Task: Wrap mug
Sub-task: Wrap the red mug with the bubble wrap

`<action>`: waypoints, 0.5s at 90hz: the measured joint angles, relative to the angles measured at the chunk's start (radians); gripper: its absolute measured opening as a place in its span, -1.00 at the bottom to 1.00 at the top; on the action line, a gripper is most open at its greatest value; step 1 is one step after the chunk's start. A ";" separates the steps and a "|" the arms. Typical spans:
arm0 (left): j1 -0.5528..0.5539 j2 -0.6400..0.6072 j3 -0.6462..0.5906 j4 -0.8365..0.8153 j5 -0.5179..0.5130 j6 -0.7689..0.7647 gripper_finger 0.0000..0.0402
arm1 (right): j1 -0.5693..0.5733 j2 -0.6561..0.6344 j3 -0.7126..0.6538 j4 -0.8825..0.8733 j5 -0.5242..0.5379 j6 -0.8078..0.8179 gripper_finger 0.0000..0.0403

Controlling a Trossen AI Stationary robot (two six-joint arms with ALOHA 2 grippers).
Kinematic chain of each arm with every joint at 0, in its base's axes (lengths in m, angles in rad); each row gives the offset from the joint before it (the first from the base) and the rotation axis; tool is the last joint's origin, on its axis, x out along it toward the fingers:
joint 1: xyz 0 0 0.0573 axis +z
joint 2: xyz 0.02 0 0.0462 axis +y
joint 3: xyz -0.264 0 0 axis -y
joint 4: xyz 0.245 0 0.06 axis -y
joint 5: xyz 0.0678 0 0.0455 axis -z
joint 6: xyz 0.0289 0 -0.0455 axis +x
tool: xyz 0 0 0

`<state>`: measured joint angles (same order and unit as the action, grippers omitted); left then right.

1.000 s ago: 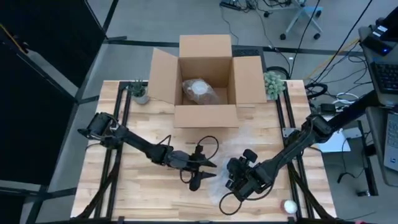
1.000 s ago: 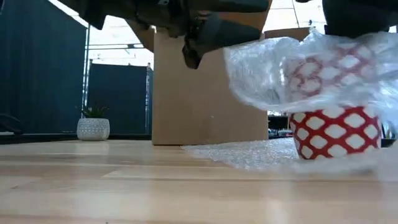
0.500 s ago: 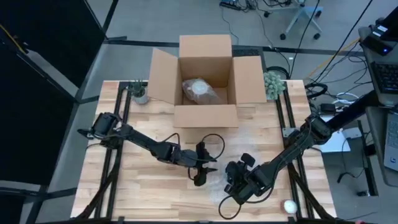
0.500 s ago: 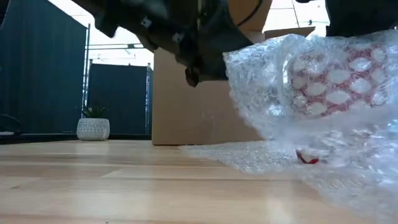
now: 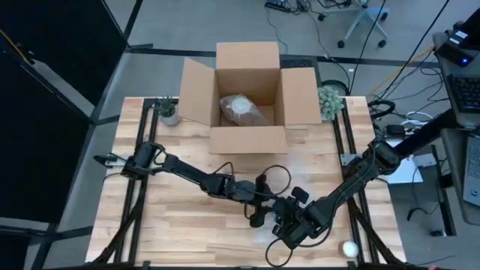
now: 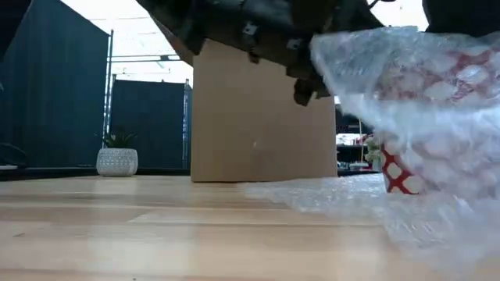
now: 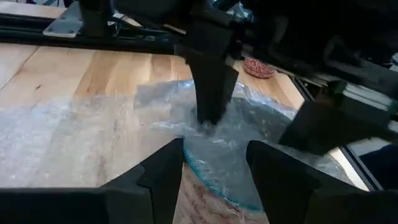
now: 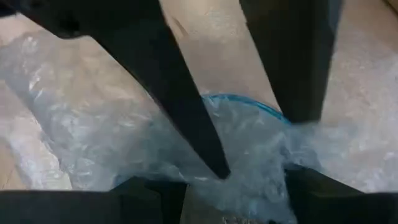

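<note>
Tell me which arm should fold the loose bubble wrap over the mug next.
Left, probably. The left gripper is open right beside the mug and free, while the right gripper sits at the bubble wrap over it, apparently holding it.

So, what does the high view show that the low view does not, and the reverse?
Only the high view shows the open cardboard box's inside, where a bubble-wrapped item lies, and a white ball near the table's front right corner. Only the low view shows the mug's red-and-white pattern, seen through the bubble wrap draped over it. Both show the box, the small potted plant and the bubble wrap sheet lying on the table.
</note>
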<state>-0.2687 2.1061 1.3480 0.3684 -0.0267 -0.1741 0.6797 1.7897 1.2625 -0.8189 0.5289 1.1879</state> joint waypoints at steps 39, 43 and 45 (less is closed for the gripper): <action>-0.006 0.019 0.006 -0.070 0.011 -0.004 -0.15 | 0.003 -0.073 0.044 -0.082 -0.156 -0.032 -0.23; -0.006 0.018 0.005 -0.067 0.013 -0.004 -0.15 | 0.008 -0.089 0.057 -0.107 -0.171 -0.033 -0.23; -0.006 0.018 0.005 -0.065 0.013 -0.003 -0.15 | 0.010 -0.099 0.062 -0.118 -0.174 -0.033 -0.23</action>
<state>-0.2752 2.1239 1.3525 0.3032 -0.0139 -0.1776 0.6895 1.6910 1.3249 -0.9373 0.3553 1.1553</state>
